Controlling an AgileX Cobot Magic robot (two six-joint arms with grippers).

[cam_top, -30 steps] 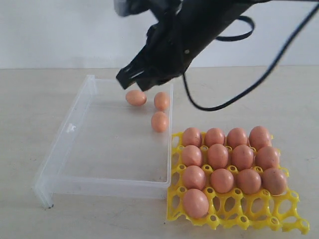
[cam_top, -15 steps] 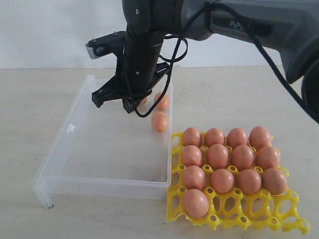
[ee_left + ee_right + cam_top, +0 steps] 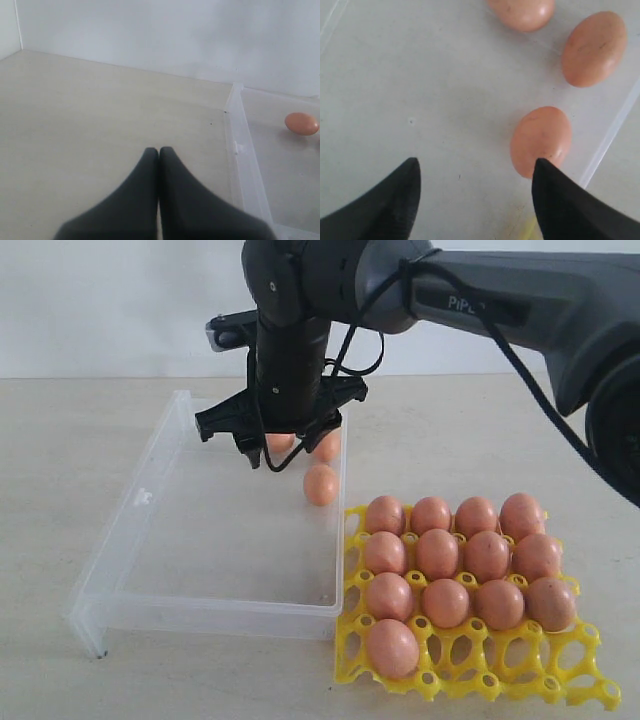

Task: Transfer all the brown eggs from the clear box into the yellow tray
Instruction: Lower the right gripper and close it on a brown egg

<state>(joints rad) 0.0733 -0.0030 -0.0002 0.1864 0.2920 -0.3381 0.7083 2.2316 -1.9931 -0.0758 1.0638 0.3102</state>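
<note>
- A shallow, transparent plastic clear box (image 3: 120, 530) with low walls lies on the pale bench (image 3: 70, 440). A bright yellow tray (image 3: 500, 668) of lattice plastic cups sits touching the box's near right corner.
- Three of the small, oval brown eggs (image 3: 320, 484) are in the clear box, all at its far right end close to the wall nearest the tray. One lies clear of the arm; the other two are partly hidden behind it.
- Thirteen more eggs (image 3: 437, 553) sit in the yellow tray. They fill the three far rows, and one sits in the left cup of the near row. The other three cups of that row stand open.
- The dark right arm (image 3: 290, 330) reaches down over the far end of the box, above the three eggs.
- The right jaws are spread wide and hold nothing. In the right wrist view the box floor shows between the two dark tips, and one egg (image 3: 540, 140) lies just ahead of one tip, outside the gap. The other two eggs (image 3: 594, 48) lie farther on.
- The left jaws are pressed together tip to tip with nothing between them.
- They hang over bare bench, outside the box wall (image 3: 240, 150); one egg (image 3: 301, 123) shows inside the box beyond that wall.
</note>
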